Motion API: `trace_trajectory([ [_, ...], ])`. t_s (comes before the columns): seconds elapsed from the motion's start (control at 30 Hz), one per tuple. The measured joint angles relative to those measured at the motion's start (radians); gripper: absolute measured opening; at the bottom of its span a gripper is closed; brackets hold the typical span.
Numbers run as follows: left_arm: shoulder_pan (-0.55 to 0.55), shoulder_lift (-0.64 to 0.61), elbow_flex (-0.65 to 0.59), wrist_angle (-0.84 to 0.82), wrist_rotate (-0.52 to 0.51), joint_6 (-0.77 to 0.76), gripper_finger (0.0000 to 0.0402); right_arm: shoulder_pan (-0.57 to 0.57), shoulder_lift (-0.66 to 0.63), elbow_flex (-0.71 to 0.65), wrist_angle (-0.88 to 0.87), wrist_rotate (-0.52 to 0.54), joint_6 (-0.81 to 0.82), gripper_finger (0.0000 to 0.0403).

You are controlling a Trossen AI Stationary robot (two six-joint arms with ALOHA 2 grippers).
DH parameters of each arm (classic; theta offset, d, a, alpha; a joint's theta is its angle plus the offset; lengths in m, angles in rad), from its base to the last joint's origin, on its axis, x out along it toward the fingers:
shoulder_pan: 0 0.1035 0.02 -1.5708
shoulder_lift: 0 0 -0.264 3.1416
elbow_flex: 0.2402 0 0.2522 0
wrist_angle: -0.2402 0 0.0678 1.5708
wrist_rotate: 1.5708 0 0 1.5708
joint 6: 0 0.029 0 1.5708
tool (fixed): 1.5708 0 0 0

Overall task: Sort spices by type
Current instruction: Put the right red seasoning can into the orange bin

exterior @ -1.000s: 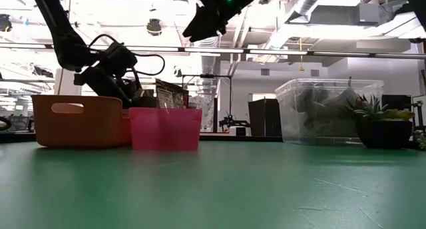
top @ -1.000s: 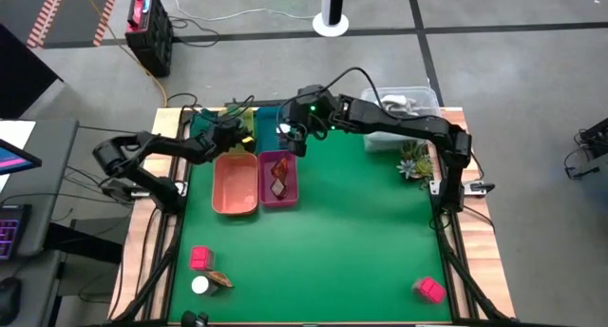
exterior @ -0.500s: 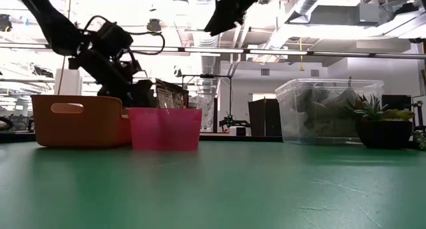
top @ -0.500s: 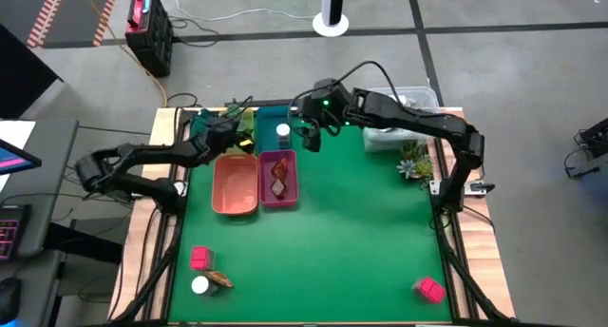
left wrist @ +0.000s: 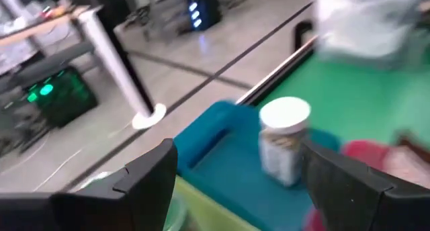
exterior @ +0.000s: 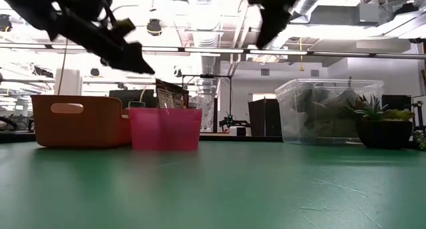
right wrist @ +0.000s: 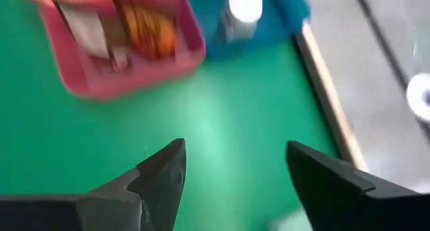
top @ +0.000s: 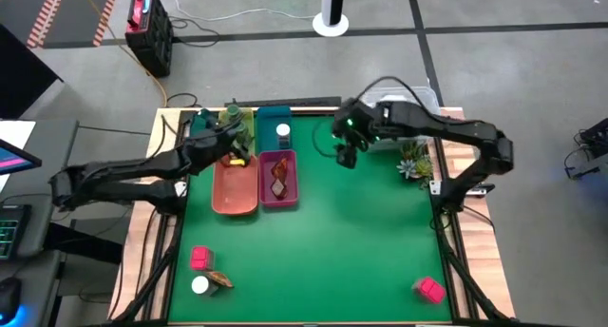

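Note:
A white-capped jar [top: 283,133] [left wrist: 283,140] stands in the blue tray [top: 271,118]. Reddish-brown spice packets lie in the pink tray [top: 277,201], next to the orange tray [top: 235,199]. At the near left a pink block [top: 200,259], a white-capped jar [top: 200,286] and a leaf piece [top: 219,280] lie on the green mat. Another pink block [top: 429,289] lies near right. My left gripper [top: 233,146] [left wrist: 235,191] hangs open above the yellow-green tray. My right gripper [top: 344,153] [right wrist: 235,170] hangs open above the mat, right of the pink tray.
A clear plastic tub [top: 404,101] and a small spiky plant [top: 413,162] stand at the far right. A yellow-green tray [top: 244,125] sits left of the blue one. The mat's middle lies bare.
My left gripper has risen above the trays and rolled a little, staying open. My right gripper has swung from over the blue tray toward the table's right edge, also open. The jar in the blue tray has stayed where it was.

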Motion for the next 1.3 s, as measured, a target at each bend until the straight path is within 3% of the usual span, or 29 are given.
trace_trajectory([
  [0.23, -0.141, -0.167, 0.000, -0.039, 0.006, -0.004, 0.0293, 0.123, -0.264, -0.433, 0.183, 0.004, 0.214, 0.0285],
  [0.37, -0.189, -0.203, 0.000, 0.025, 0.083, -0.028, 0.0293, 0.270, -0.394, -0.563, 0.218, 0.050, 0.301, 0.0285],
  [0.47, -0.210, -0.199, 0.000, 0.081, 0.143, -0.027, 0.0293, 0.404, -0.442, -0.612, 0.219, 0.143, 0.423, 0.0285],
  [0.63, -0.221, -0.158, 0.000, 0.177, 0.159, -0.026, 0.0293, 0.601, -0.462, -0.624, 0.170, 0.276, 0.612, 0.0285],
  [0.9, -0.221, -0.068, 0.000, 0.376, 0.159, -0.029, 0.0293, 0.792, -0.387, -0.613, 0.046, 0.293, 0.955, 0.0285],
  [1.3, -0.221, -0.037, 0.000, 0.562, 0.187, -0.027, 0.0293, 0.985, -0.087, -0.418, -0.220, -0.040, 1.363, 0.0285],
])
